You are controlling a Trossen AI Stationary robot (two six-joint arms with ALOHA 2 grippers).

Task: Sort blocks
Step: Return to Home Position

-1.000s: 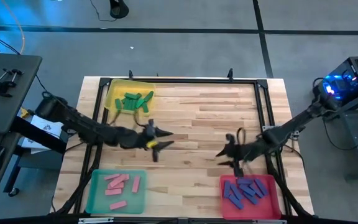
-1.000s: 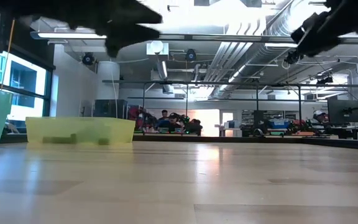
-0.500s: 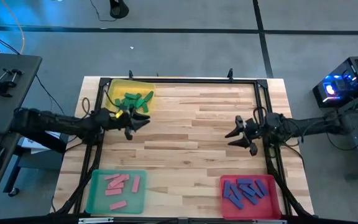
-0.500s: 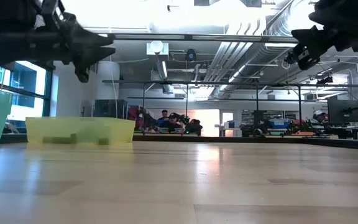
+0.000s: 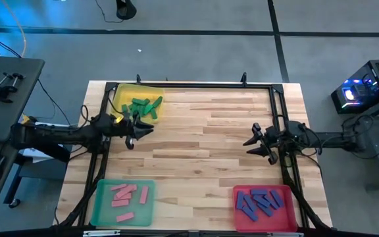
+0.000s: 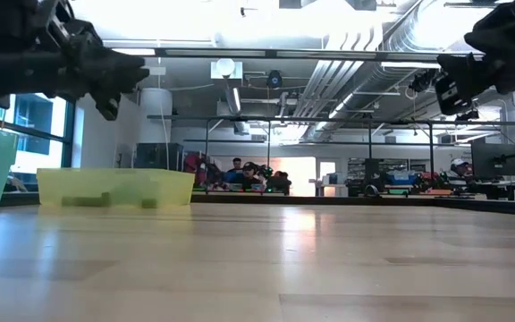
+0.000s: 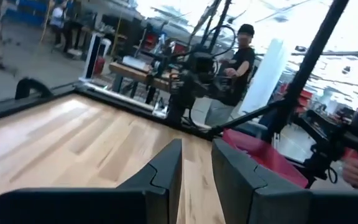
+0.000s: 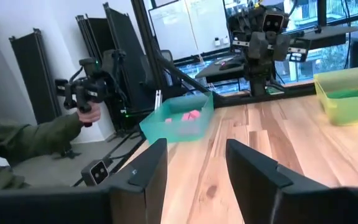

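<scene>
The blocks lie sorted in three trays. Green blocks point(image 5: 142, 105) sit in the yellow tray point(image 5: 119, 96) at the far left. Pink blocks point(image 5: 126, 196) sit in the teal tray point(image 5: 104, 209) at the near left. Purple-blue blocks point(image 5: 258, 201) sit in the red tray point(image 5: 283, 217) at the near right. My left gripper point(image 5: 143, 127) point(image 7: 196, 146) hangs open and holds nothing, just in front of the yellow tray. My right gripper point(image 5: 251, 145) point(image 8: 195, 146) hangs open and holds nothing near the table's right edge, farther back than the red tray.
A black frame point(image 5: 196, 85) runs around the wooden table top. The middle of the table point(image 5: 199, 151) is bare wood. Beyond the table's edges, a person's hand holds a controller point(image 8: 84, 92), and another person point(image 7: 235, 59) stands by equipment.
Both arms have drawn back from the table's middle. The left gripper moved toward the left and far edges and now hangs beside the yellow tray. The right gripper moved toward the right edge and away from the red tray. The blocks have stayed in their trays.
</scene>
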